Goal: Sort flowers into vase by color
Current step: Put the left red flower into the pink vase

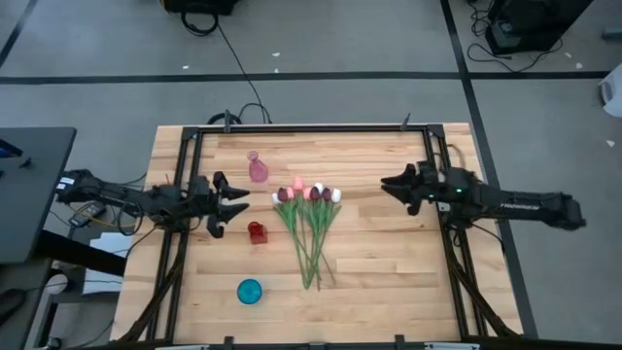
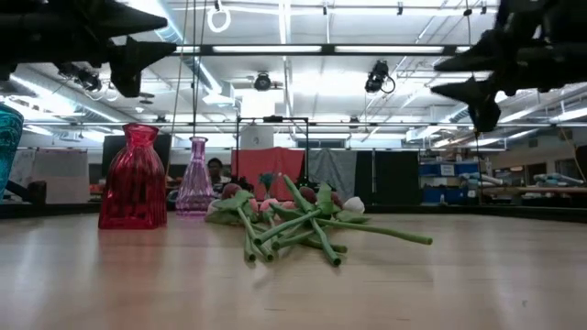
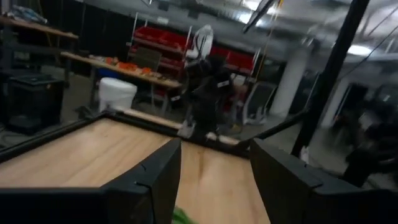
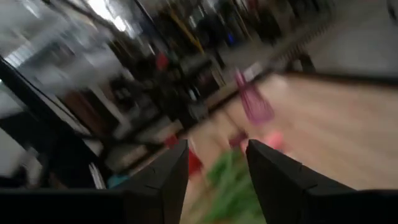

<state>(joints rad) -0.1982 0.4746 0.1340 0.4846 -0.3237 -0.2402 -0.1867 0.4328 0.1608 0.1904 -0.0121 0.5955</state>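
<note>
The flowers (image 1: 309, 222) lie in a loose bundle on the table's middle, heads in maroon, pink and white toward the far edge, green stems fanning toward the near edge; the low view shows the flowers (image 2: 293, 222) lying flat. A pink vase (image 1: 258, 168), a red vase (image 1: 256, 231) and a teal vase (image 1: 250, 291) stand upright left of them. My left gripper (image 1: 241, 202) hovers open, left of the flower heads, beside the red vase. My right gripper (image 1: 386, 185) hovers open, right of the heads. Both are high above the table in the low view.
A black metal frame (image 1: 190, 175) runs along the table's left, far and right sides. Bare wood (image 1: 389, 262) lies right of the stems and along the near edge. The right wrist view shows the pink vase (image 4: 252, 102) and green stems (image 4: 227, 180) ahead.
</note>
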